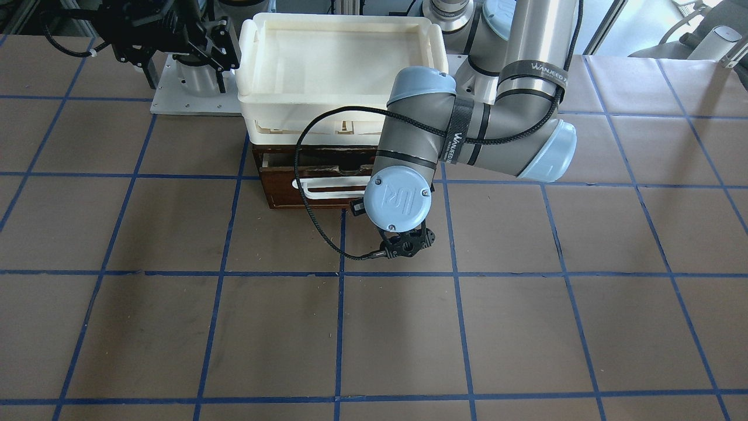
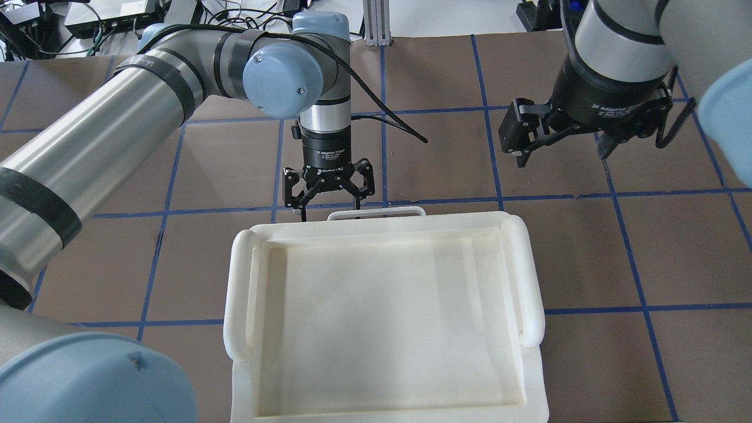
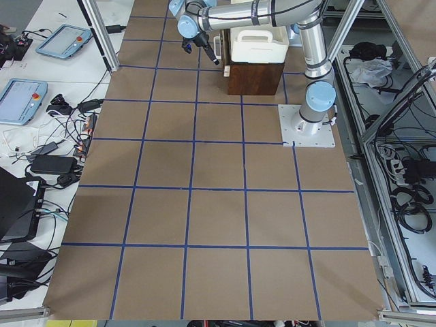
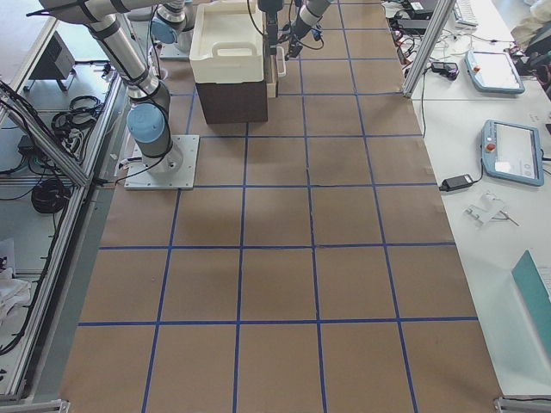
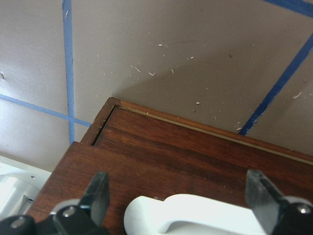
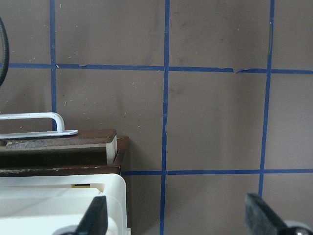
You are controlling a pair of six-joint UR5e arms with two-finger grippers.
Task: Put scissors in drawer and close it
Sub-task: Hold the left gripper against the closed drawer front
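The left gripper (image 2: 329, 195) hangs in front of the drawer (image 1: 280, 190), its 2 fingers (image 5: 99, 192) spread wide on either side of the drawer's white bar handle (image 2: 376, 210), with nothing clamped between them. From the wrist camera the handle (image 5: 195, 215) sits in the gap between the pads, over the dark brown drawer front (image 5: 171, 147); whether either finger touches the wood cannot be told. The drawer stands a little way out of its brown cabinet (image 3: 255, 78), a thin strip of pale interior showing behind the front from across the table. The scissors show in none of the 6 views. A cream-white tray (image 2: 247, 282) rests on top of the cabinet, directly above the drawer, and overhangs it enough that from overhead only the handle peeks out past the tray's rim. The right gripper (image 2: 563, 148) hovers off to the drawer's side, well apart from the handle, its fingers also spread and holding nothing; its own camera looks down past the drawer's corner. Cabinet and drawer stand on a brown table (image 1: 175, 327) ruled into squares by blue tape.
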